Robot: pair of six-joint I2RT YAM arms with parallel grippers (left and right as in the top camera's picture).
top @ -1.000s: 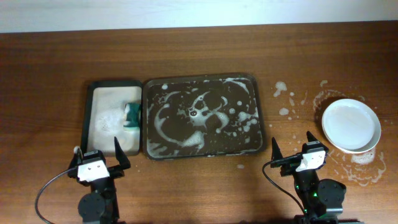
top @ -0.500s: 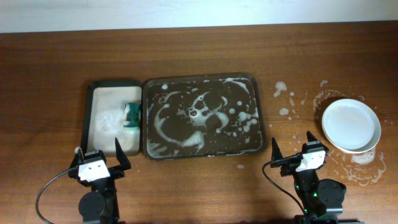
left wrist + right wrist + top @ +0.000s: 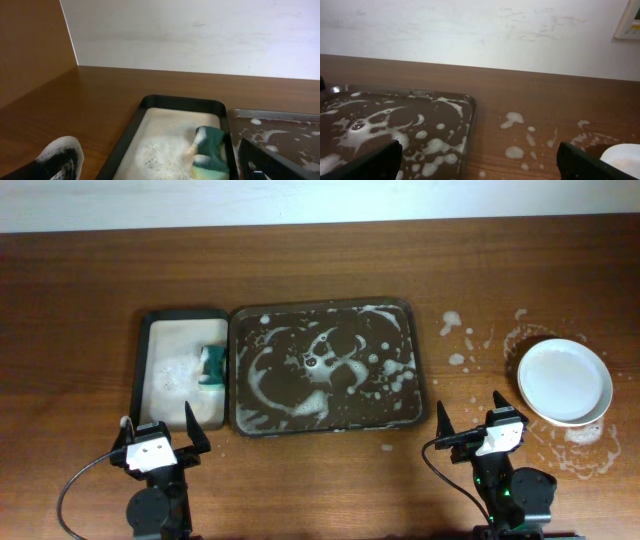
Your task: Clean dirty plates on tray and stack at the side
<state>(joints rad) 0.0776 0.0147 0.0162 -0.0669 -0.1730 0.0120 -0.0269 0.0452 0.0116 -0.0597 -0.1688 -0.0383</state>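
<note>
The dark brown tray (image 3: 412, 340) lies mid-table, streaked with white suds and holding no plates; it also shows in the right wrist view (image 3: 465, 105) and at the left wrist view's right edge (image 3: 280, 116). The plates (image 3: 564, 380) sit stacked on the table at the right, white on top with a pale rim below; their edge shows in the right wrist view (image 3: 622, 159). My left gripper (image 3: 158, 430) is open and empty near the front edge, below the black tray. My right gripper (image 3: 470, 422) is open and empty, in front of the tray's right corner.
A smaller black tray (image 3: 146, 370) with pale foamy lining holds a green-and-yellow sponge (image 3: 212, 363), also seen in the left wrist view (image 3: 210, 155). Suds spots (image 3: 455, 360) dot the wood between brown tray and plates. A white wall (image 3: 480, 30) runs behind the table.
</note>
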